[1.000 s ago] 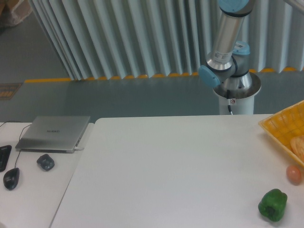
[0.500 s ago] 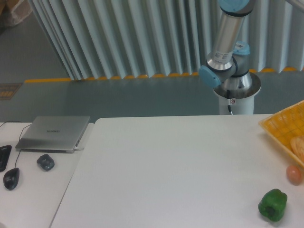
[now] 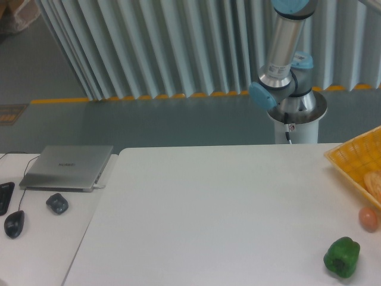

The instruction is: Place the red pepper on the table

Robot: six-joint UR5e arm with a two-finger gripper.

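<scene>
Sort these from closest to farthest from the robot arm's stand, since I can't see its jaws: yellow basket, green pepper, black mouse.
The jaws are out of view, so this goes from the arm's base.
1. Yellow basket, at the right edge, just beside the base.
2. Green pepper, front right.
3. Black mouse, far left.

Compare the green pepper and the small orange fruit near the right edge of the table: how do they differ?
The green pepper is dark green and lumpy; the orange fruit is pale orange-pink and smoothly rounded. The pepper is clearly the larger of the two. The pepper sits nearer the front edge, while the fruit lies farther back, closer to the yellow basket. Both rest directly on the white table, outside the basket, not touching each other.
</scene>
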